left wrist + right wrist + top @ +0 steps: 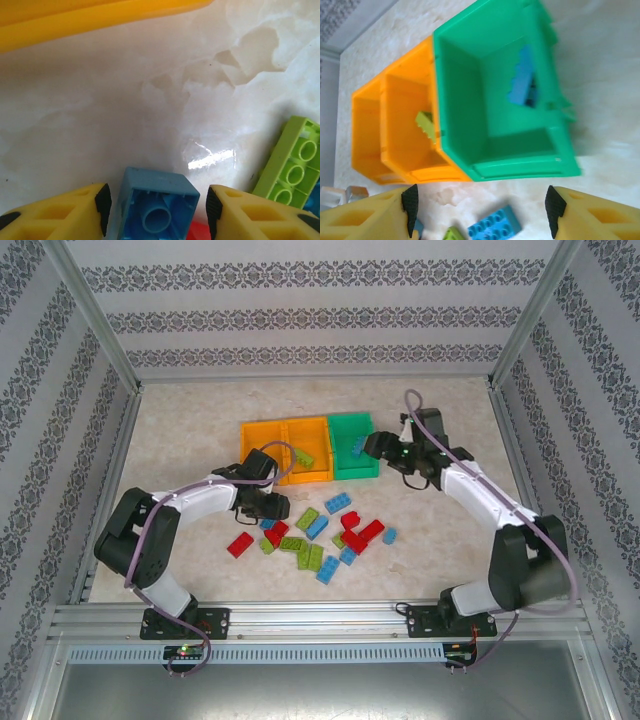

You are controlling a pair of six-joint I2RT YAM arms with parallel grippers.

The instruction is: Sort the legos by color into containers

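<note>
Three containers stand in a row: two orange bins (262,445) (310,443) and a green bin (350,448). The green bin (485,95) holds a blue lego (522,77). A lime lego (425,125) lies in the orange bin (405,115) beside it. Several red, blue and lime legos (315,535) are scattered on the table in front. My left gripper (157,210) is low over the table and open, its pads (103,210) on either side of an upside-down blue lego (155,200) with a small gap each side. My right gripper (480,210) is open and empty, by the green bin's right front.
A lime brick (295,165) lies right of the left fingers, with a red one (197,232) just under them. A blue brick (495,225) lies on the table below the right gripper. Patterned walls and a metal frame (110,470) enclose the marbled table (200,440).
</note>
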